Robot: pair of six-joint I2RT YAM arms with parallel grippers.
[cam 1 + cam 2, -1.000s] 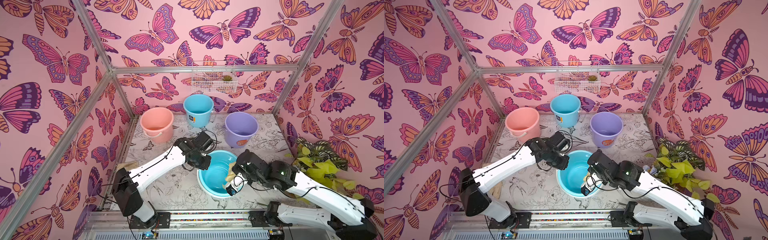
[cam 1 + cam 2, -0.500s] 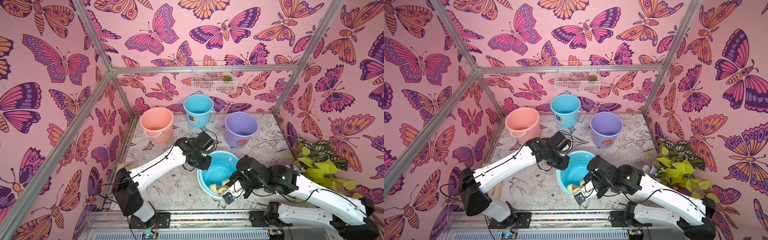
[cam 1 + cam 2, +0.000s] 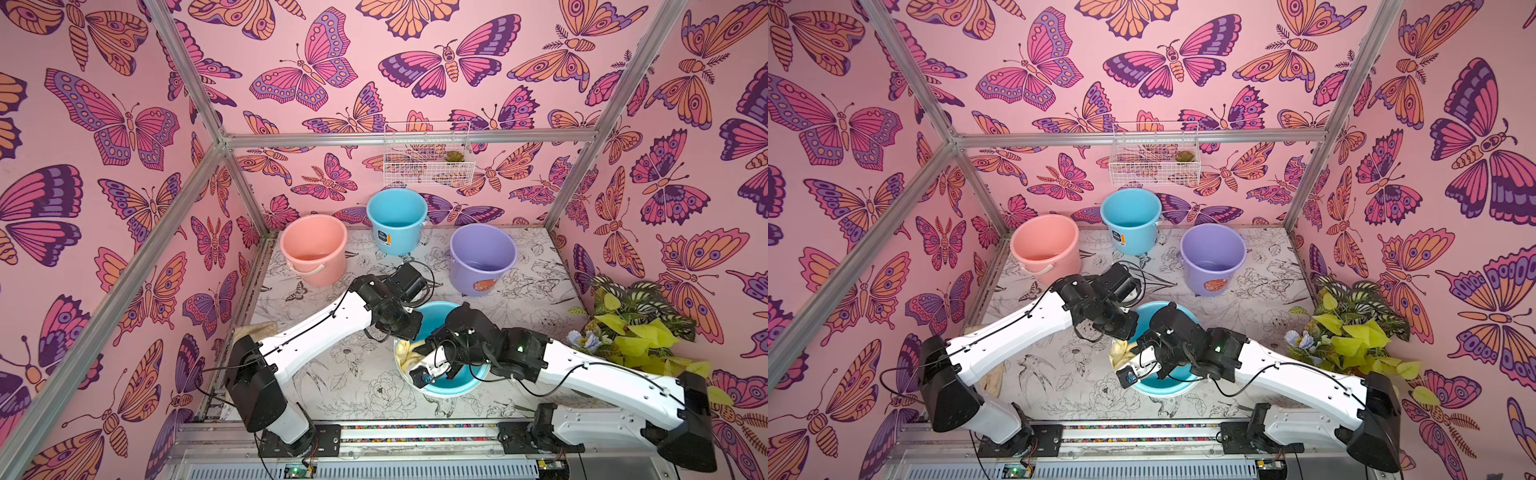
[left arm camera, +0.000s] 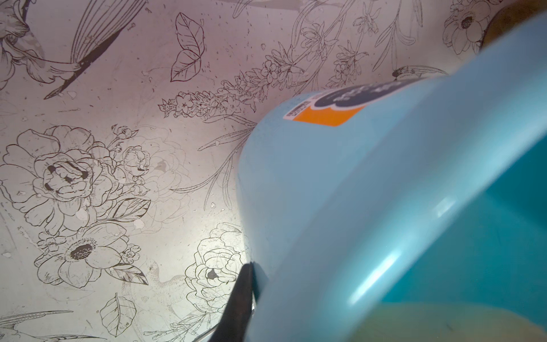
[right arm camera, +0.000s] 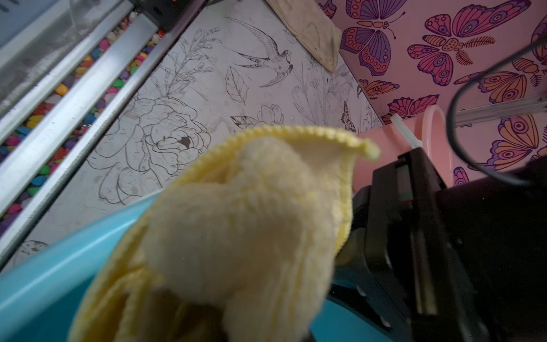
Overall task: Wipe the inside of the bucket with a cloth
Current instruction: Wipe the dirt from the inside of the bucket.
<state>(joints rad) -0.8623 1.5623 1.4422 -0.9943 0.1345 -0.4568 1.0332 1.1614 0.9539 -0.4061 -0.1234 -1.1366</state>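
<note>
Left claw (image 3: 409,330): pressed together on the far left rim of the round sky-blue plastic bucket (image 3: 457,384). In the left wrist view one black finger (image 4: 239,296) lies against the outer wall; the opposing finger is hidden behind that wall. The wall is smooth and glossy, tapers towards the base, and carries an orange-and-dark sticker (image 4: 322,115).

Right claw (image 3: 417,358): reaches into the bucket mouth and pinches the soft pale yellow cloth (image 5: 251,222) in a bunch. The fingers are buried in the fabric and cannot be seen. The cloth has a fluffy pile and a stitched, ribbed hem. In both top views it sits at the near left of the bucket's inside, touching the rim, with its folds rising above it.

Whether the bucket stands level cannot be told.

The counter (image 3: 353,374) is a pale sheet printed with black line drawings of flowers, leaves and birds. Three further plastic buckets stand upright at its rear:
- salmon-pink bucket (image 3: 313,253), with a white handle;
- second blue bucket (image 3: 397,220), with a label on its wall;
- lilac bucket (image 3: 482,257), with an orange sticker.

A white wire basket (image 3: 428,158) hangs on the rear wall. A dull tan rag (image 5: 310,29) lies flat at the counter's left edge. A leafy green-and-yellow plant (image 3: 636,328) stands at the right.
</note>
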